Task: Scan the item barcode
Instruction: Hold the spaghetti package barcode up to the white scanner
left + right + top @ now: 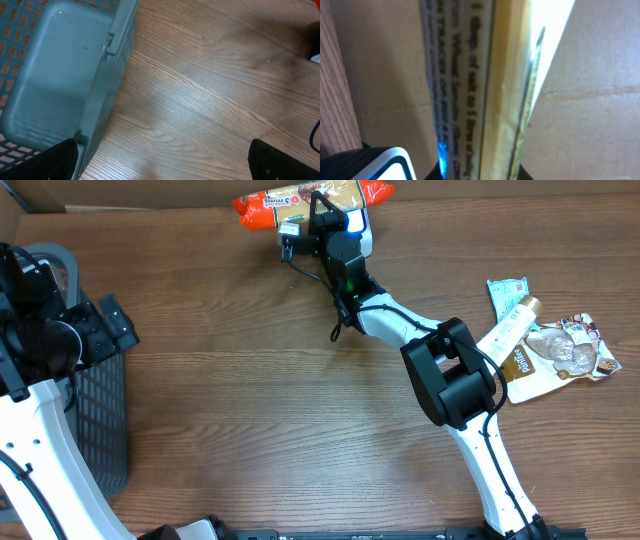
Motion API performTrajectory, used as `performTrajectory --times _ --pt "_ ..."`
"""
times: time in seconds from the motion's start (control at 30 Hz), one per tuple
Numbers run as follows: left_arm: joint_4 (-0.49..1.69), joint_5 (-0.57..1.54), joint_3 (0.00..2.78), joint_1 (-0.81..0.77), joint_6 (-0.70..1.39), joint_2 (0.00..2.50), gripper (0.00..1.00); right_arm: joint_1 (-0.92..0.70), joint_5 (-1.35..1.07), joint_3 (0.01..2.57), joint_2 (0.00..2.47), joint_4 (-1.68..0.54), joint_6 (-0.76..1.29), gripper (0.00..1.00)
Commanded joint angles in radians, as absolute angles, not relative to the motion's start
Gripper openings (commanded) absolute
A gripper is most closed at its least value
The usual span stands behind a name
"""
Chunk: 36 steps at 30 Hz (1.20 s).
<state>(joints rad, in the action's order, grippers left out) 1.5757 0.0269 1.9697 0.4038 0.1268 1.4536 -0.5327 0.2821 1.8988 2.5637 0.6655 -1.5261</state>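
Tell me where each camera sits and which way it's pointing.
Overhead: above the table, facing down; both arms show.
Left wrist: on the left arm, facing basket and table; open left pincer shows.
Right wrist: on the right arm, close on the package the right pincer grips.
Shared: basket, in overhead and left wrist.

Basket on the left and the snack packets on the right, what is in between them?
In the overhead view, mostly bare table, from the basket onward. Close to the snack packets, the robot's right arm crosses the gap.
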Motion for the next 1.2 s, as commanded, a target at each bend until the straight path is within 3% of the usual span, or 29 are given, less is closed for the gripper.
performTrajectory --times 0.0,0.5,0.9,1.17 --pt "1.574 0.035 1.972 0.405 0.112 1.451 1.0 -0.549 0.306 1.966 2.487 0.702 -1.528 0.04" --pt "1.573 0.034 1.972 0.405 0.112 1.451 1.0 -0.58 0.314 1.966 2.403 0.728 -1.813 0.04" --pt "1.573 0.034 1.972 0.405 0.112 1.451 1.0 -0.59 0.434 1.943 2.277 0.851 -1.802 0.04" --pt "1.573 0.034 1.972 0.405 0.112 1.451 1.0 -0.579 0.897 1.943 2.057 0.852 -1.456 0.04"
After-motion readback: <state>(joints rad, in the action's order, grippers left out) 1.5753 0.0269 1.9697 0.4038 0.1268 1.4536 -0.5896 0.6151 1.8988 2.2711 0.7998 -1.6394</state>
